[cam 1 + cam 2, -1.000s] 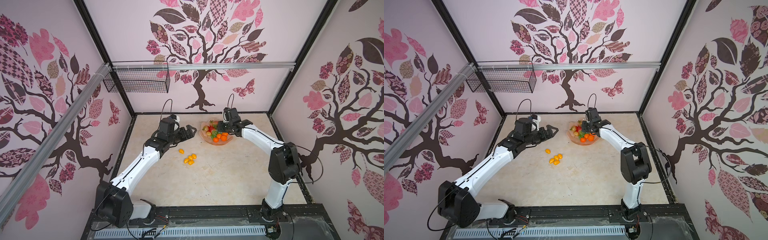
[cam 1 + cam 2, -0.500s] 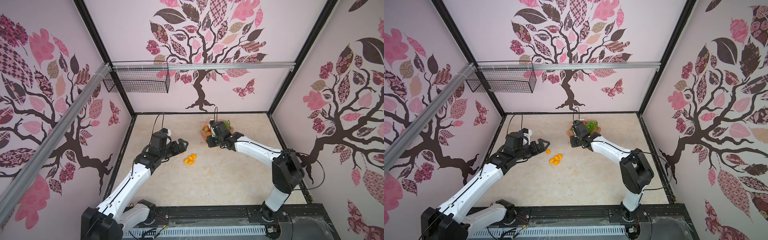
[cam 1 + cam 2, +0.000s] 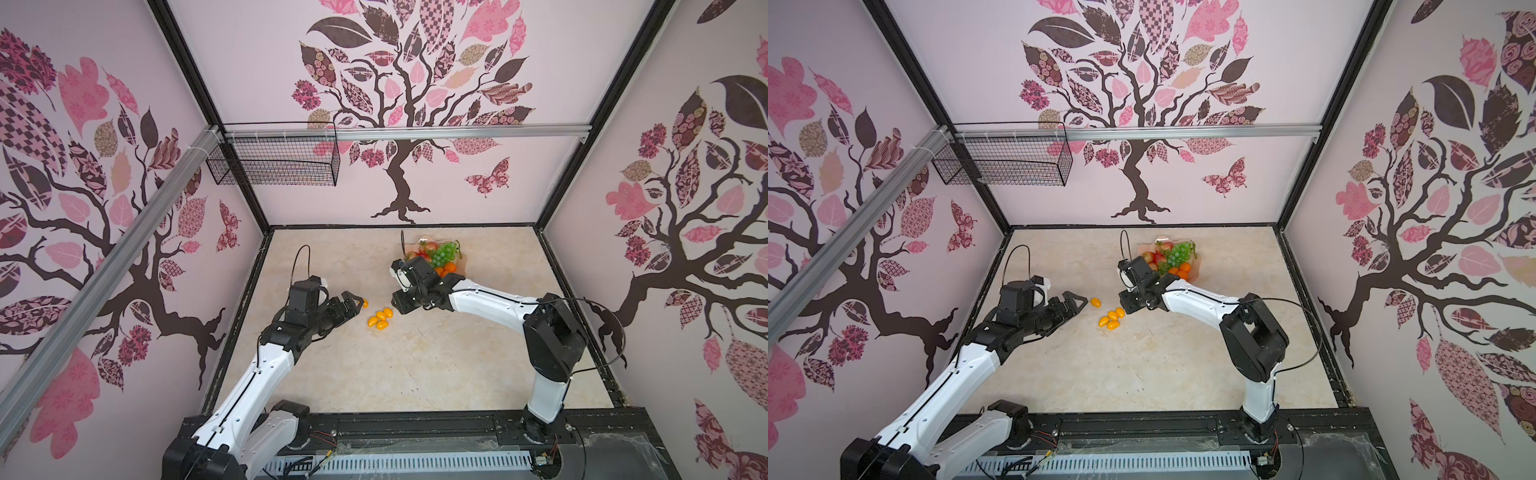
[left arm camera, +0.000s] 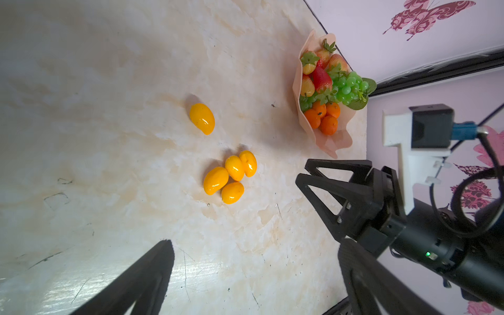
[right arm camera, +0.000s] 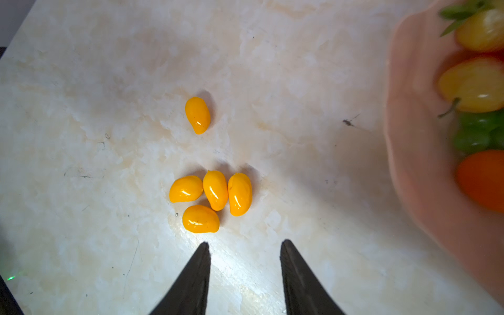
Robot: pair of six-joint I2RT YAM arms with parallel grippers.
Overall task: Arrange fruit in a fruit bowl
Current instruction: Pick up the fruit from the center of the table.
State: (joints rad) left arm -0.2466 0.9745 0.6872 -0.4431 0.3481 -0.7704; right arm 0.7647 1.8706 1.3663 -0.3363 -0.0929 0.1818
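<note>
- Both arms have pulled back from the pink tree-patterned back wall since a second ago. The right gripper has swung left and low, and the left gripper has retreated toward the front.
- Pale marbled beige tabletop carries all the fruit.
- Right gripper: black jaws stand partway apart with nothing between them.
- Left gripper: jaws are spread wide and empty.
- Shallow translucent peach-pink dish with a wavy rim stands near the back wall, a little right of centre.
- Green grape bunch with a leaf lies in the dish, on its right side.
- Red and yellowish strawberries fill the far part of the dish.
- Round orange tangerines fill the near part of the dish.
- Four small yellow-orange oval tomatoes lie touching in a cluster on the bare tabletop, out of the dish. They sit just ahead of the right gripper's tips, not between them.
- One more such tomato lies alone near the cluster, on the left arm's side. It is ahead of the left gripper's tips and apart from them.
</note>
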